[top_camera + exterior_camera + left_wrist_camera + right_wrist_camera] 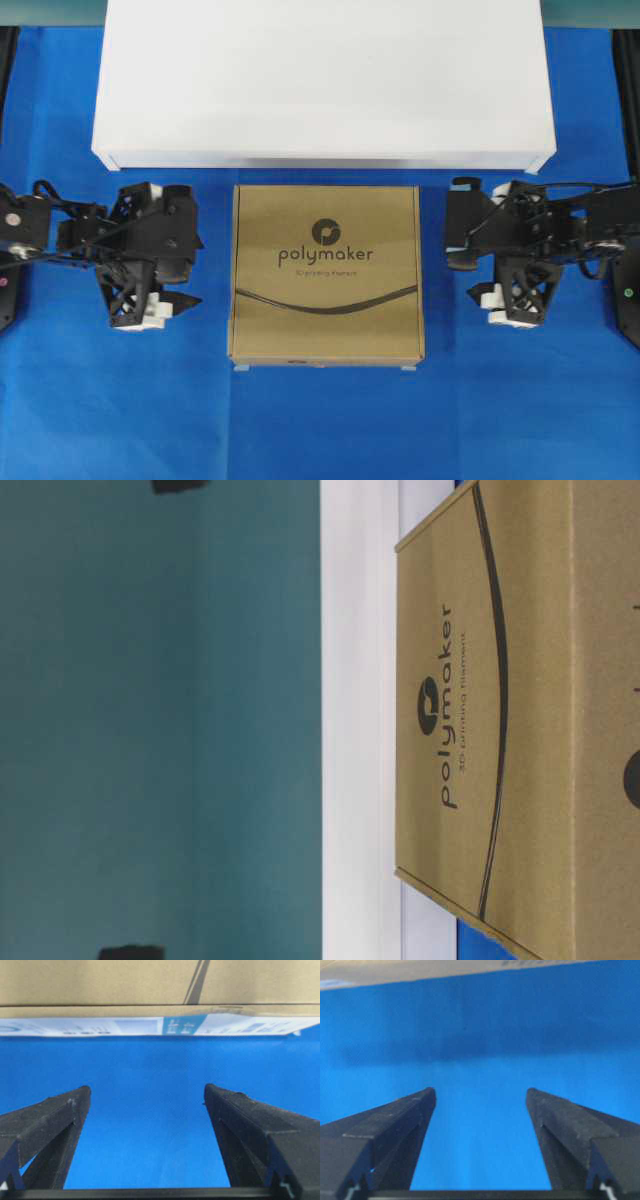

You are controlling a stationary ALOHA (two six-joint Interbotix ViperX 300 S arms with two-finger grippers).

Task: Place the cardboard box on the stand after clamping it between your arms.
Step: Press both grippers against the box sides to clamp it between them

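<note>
box: cardboard box lies flat on the blue cloth, just in front of the stand, not on it; far edge near the stand's front lip, touching or not is hard to tell
stand: white top bare, much wider than box
left gripper: beside box's left edge, apart from it, jaws spread wide, nothing held
right gripper: beside box's right edge, apart from it, jaws wide, nothing held
wrist views: both show open fingers over cloth, box side ahead
stage: clamp not yet made, my read
risk 1: arms press at uneven points along the box sides, though they look about level now; box twists or pops out
risk 2: thin box side, contact too high; box tips and drops
risk 3: lift too low; far edge catches stand's front lip
</note>
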